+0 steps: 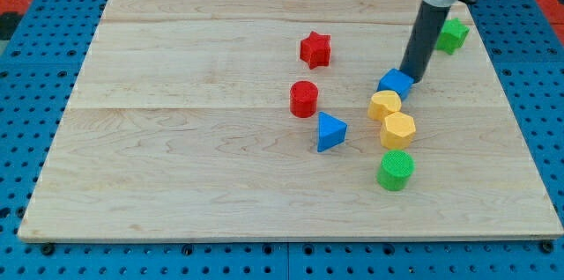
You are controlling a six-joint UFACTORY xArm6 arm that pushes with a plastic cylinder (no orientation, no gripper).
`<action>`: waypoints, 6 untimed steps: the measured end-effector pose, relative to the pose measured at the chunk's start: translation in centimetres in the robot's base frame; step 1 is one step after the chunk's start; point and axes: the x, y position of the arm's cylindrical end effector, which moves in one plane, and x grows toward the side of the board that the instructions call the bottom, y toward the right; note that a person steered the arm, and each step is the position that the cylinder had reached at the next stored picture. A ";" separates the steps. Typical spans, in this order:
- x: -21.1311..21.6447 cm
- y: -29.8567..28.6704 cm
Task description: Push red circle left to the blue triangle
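Standing almost upright at the view's upper right, the dark rod comes down from the arm, and my tip rests on the wooden board just at the upper right edge of the blue cube; it looks to touch that block, but I cannot say for sure. The rod has no jaws and nothing to open or close, so it holds nothing. The red circle lies near the middle of the board, well to the left of my tip. The blue triangle sits just below and a little to the right of the red circle, close to it but with a small gap between them. The red star is above the red circle, apart from it. Below the blue cube, two yellow blocks form a short column: the upper yellow block touches the blue cube, and the yellow hexagon touches the upper one. The green cylinder stands just under the hexagon. Another green block lies at the board's upper right corner, to the right of the rod.
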 end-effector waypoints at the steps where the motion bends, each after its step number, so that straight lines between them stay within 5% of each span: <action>1: 0.0 0.0; 3: -2.9 -4.3; 4: -0.4 -14.0; 6: 5.2 -8.0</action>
